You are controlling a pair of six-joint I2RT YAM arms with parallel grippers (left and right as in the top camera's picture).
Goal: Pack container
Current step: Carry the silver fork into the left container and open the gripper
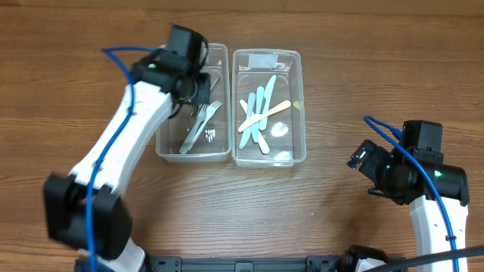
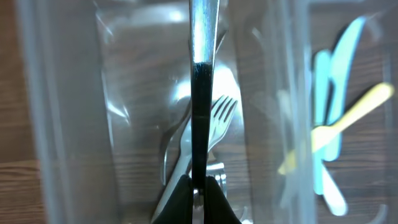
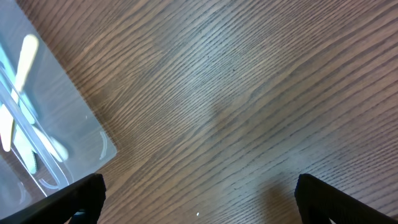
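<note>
Two clear plastic containers stand side by side. The left container (image 1: 193, 155) holds metal forks (image 1: 203, 125); the right container (image 1: 268, 161) holds light blue and cream plastic cutlery (image 1: 261, 113). My left gripper (image 1: 198, 89) is above the left container, shut on a thin metal utensil (image 2: 201, 93) that shows edge-on, upright between the jaws (image 2: 198, 193), over a fork (image 2: 214, 121). My right gripper (image 1: 364, 175) is open and empty above bare table, to the right of the containers; its fingers (image 3: 199, 199) are spread wide.
The wooden table (image 1: 340, 60) surrounds the containers. The right container's corner (image 3: 37, 124) shows at the left of the right wrist view. The left container's wall (image 2: 62, 124) and the plastic cutlery (image 2: 336, 118) show in the left wrist view.
</note>
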